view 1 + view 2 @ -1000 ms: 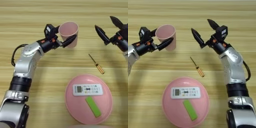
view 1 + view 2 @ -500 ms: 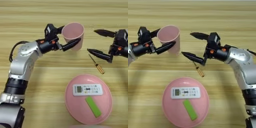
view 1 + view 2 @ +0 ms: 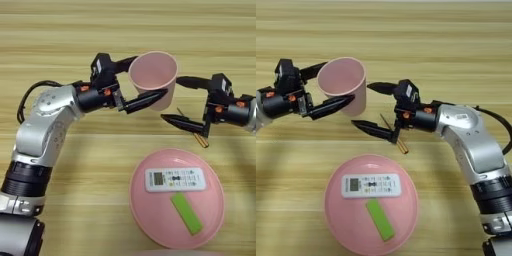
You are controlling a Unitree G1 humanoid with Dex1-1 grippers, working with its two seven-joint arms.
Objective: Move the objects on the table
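The left tool (image 3: 136, 82) is clamping the pink cup (image 3: 154, 77) above the desk (image 3: 60, 30), at 12 o'clock from the pink plate (image 3: 145, 210). The remote (image 3: 175, 179) is lying on that plate. The right tool (image 3: 372, 108), fingers apart, is hovering just at 3 o'clock from the cup.

Pink cup (image 3: 154, 77) aloft — remote (image 3: 175, 179) flat

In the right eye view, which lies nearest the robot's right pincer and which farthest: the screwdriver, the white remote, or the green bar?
From the right pincer, open beside the cup:
1. Screwdriver, just below it on the table.
2. White remote, lower, on the pink plate.
3. Green bar, lowest, at the plate's near side.
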